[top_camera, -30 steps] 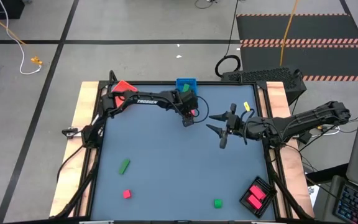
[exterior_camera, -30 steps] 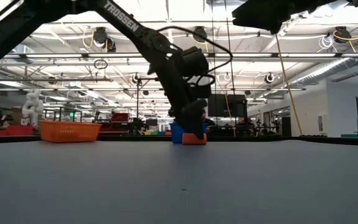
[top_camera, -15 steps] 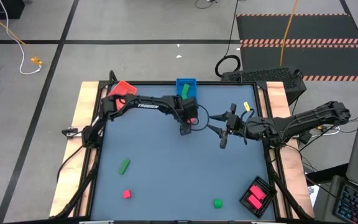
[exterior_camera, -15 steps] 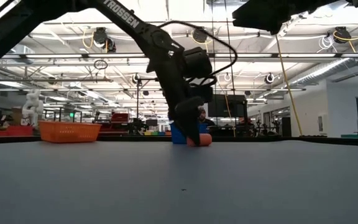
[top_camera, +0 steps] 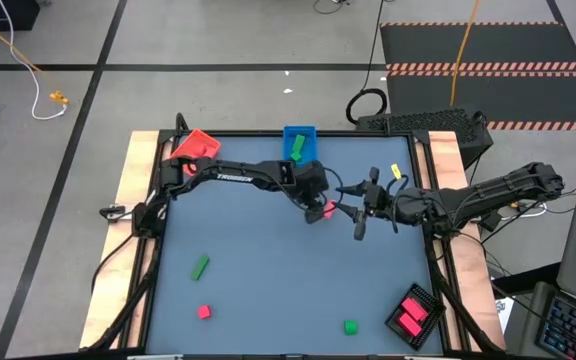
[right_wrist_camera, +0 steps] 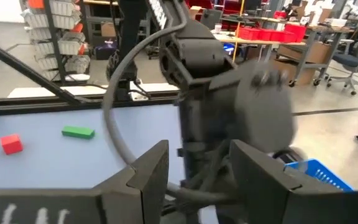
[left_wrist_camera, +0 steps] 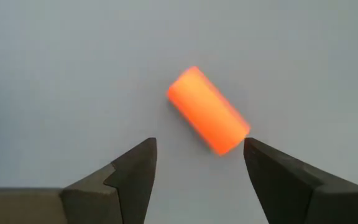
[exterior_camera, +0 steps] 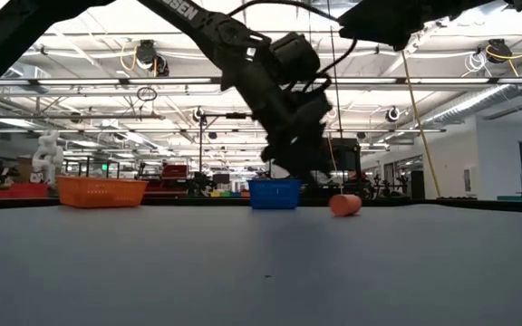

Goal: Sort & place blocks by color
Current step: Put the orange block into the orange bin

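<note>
Well, the left hand [left_wrist_camera: 197,165] hangs fingers apart over the pink bar [left_wrist_camera: 207,110]; closing askew could roll it toward the right hand [top_camera: 360,207], also spread.

The left gripper [top_camera: 322,212] has been swung toward 4 o'clock; the small pink block [top_camera: 327,211] now lies beneath it.

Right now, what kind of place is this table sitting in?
Most likely a robotics lab or workshop in an industrial hall: exposed ceiling trusses with hanging lights, workbenches stacked with red bins, and hazard-striped floor mats beside the table.
</note>
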You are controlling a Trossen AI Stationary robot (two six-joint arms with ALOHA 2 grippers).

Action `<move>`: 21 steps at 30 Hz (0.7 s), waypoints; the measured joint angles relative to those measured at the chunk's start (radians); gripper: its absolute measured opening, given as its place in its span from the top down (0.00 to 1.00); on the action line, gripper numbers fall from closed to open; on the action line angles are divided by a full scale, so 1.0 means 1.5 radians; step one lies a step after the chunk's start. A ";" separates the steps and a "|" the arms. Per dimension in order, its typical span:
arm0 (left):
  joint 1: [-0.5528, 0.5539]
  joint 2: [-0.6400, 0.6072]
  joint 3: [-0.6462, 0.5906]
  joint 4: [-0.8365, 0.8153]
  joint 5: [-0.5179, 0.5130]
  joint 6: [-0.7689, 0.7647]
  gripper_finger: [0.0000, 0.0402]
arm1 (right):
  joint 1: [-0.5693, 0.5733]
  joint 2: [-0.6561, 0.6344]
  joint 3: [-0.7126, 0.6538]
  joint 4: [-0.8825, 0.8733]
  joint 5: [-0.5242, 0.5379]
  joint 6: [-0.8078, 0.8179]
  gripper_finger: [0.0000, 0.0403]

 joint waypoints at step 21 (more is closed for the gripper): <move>0.057 -0.038 0.000 -0.143 -0.043 0.097 0.40 | 0.000 -0.061 0.001 -0.615 -0.213 0.378 0.59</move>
